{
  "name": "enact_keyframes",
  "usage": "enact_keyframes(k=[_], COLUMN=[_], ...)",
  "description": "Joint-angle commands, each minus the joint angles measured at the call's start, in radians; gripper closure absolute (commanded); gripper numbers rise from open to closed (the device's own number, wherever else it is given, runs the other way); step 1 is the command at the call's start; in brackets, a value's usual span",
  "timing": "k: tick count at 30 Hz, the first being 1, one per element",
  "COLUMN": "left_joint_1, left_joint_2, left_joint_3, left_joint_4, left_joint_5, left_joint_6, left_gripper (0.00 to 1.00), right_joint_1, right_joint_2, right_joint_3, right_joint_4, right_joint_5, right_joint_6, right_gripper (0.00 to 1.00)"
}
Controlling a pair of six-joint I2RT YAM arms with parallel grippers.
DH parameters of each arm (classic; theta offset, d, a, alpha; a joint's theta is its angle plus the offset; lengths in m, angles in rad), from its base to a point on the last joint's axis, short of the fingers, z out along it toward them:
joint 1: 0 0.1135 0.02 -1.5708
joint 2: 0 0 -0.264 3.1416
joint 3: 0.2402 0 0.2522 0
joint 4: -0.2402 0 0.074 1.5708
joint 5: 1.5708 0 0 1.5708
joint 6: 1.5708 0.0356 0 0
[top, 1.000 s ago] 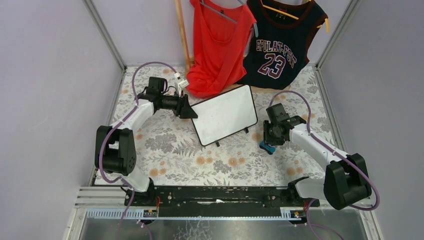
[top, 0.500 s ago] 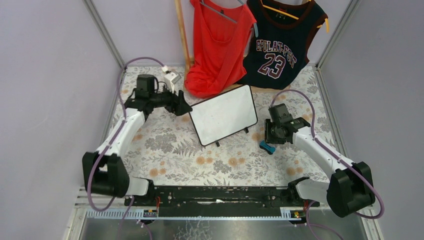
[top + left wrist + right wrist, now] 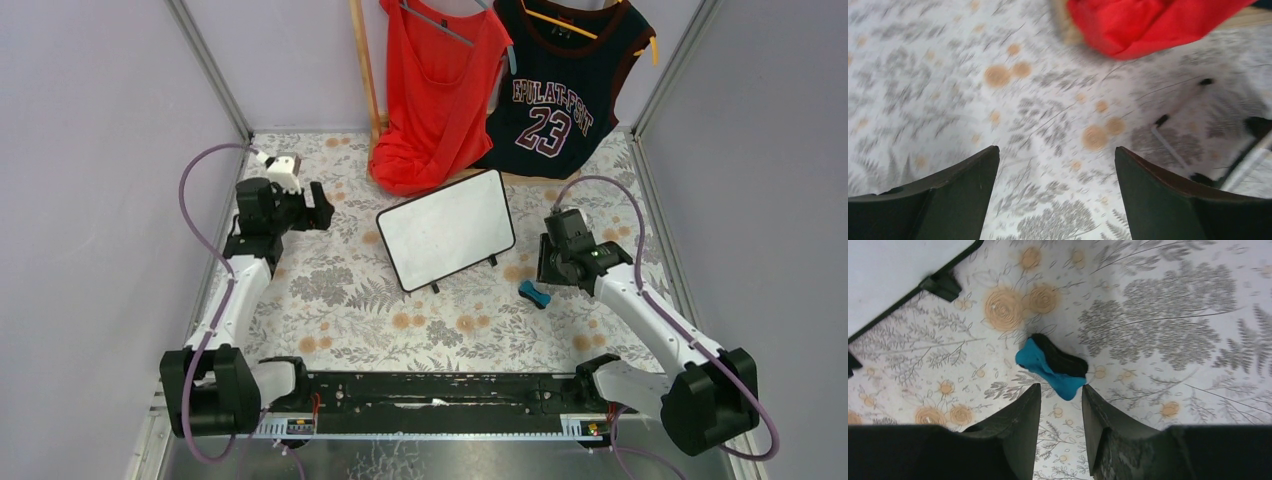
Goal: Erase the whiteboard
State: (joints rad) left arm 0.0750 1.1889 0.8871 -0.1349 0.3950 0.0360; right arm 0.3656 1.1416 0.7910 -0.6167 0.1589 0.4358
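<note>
Worktop [image 3: 340,300] had a floral cloth, so things on it would probably slide easily. A red top [image 3: 430,90] and a jersey [image 3: 560,90] hung at the far side, with the top's hem close to the whiteboard [image 3: 446,230].

The whiteboard sat mid-worktop, skewed, feet toward the near side. No writing showed from above, so the erasing looked done or nearly done; faint marks would be too small to tell.

Left fingers [image 3: 318,207] were at the far left, well apart from the board, spread wide and holding nothing. Right fingers [image 3: 549,268] were right of the board, about half open with nothing between them, hanging over the eraser [image 3: 534,293].

The eraser lay loose on the cloth, near the board's right foot.

Risks:
- Nothing steadied the board. Any further wipe would likely push it across the cloth or into the red top.
- A regrasp of the eraser could fail. It is a small, low block and the fingers were only half spread, so a tip could land on it and skid it away.
- A leftward swing of the right arm could clip the board's foot and shift it.
- A snag on the hem was possible if the board slid further back.
</note>
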Motion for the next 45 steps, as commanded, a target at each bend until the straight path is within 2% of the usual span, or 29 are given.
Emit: enact_keyframes(k=[1,6,9,13,17,22,25,32,37,38,39,40,41,42,44,45], left_joint_1=[0.006,0.007,0.007,0.008,0.008,0.006,0.006,0.004,-0.010,-0.010,-0.013,-0.018,-0.018,-0.030,-0.054,-0.057], left_joint_2=[-0.114,-0.099,-0.090,-0.103,-0.086,-0.008,0.037,0.072,0.194,0.230,0.274,0.320,0.335,0.309,0.327,0.319], left_joint_3=[-0.160,-0.275,-0.339,-0.423,-0.484,-0.544,-0.590,-0.697,-0.711,-0.718,-0.726,-0.734,-0.728,-0.701,-0.679,-0.668], left_joint_4=[0.196,0.276,0.363,0.505,0.607,0.736,0.819,1.147,1.316,1.363,1.416,1.488,1.489,1.394,1.384,1.348], left_joint_5=[-0.278,-0.345,-0.385,-0.355,-0.341,-0.302,-0.294,-0.385,-0.414,-0.407,-0.395,-0.386,-0.365,-0.373,-0.407,-0.410], left_joint_6=[-0.026,-0.061,-0.087,-0.115,-0.138,-0.122,-0.150,-0.156,-0.183,-0.185,-0.180,-0.171,-0.162,-0.151,-0.135,-0.133], left_gripper=[0.16,0.14,0.13,0.12,0.12,0.17,0.20,0.26,0.29,0.30,0.30,0.28,0.24,0.19,0.02,0.00], right_joint_1=[-0.001,-0.002,-0.001,-0.002,-0.002,-0.001,-0.001,-0.001,-0.001,-0.001,-0.002,-0.001,-0.001,-0.001,-0.001,-0.001], right_joint_2=[-0.114,-0.221,-0.212,-0.200,-0.308,-0.497,-0.570,-0.543,-0.482,-0.476,-0.468,-0.455,-0.443,-0.425,-0.387,-0.365], right_joint_3=[0.003,-0.028,-0.031,-0.066,-0.212,-0.416,-0.491,-0.561,-0.573,-0.573,-0.571,-0.563,-0.549,-0.533,-0.501,-0.481], right_joint_4=[-0.013,0.041,0.047,0.094,0.282,0.553,0.632,0.758,0.879,0.881,0.875,0.861,0.829,0.792,0.714,0.667], right_joint_5=[0.210,0.269,0.281,0.336,0.379,0.425,0.495,0.570,0.559,0.577,0.614,0.646,0.670,0.693,0.754,0.776], right_joint_6=[0.055,0.069,0.069,0.063,0.046,-0.063,-0.095,-0.131,-0.146,-0.122,-0.088,-0.060,-0.031,0.003,0.119,0.175], right_gripper=[0.57,0.55,0.55,0.56,0.56,0.55,0.54,0.54,0.53,0.46,0.18,0.15,0.15,0.14,0.12,0.12])
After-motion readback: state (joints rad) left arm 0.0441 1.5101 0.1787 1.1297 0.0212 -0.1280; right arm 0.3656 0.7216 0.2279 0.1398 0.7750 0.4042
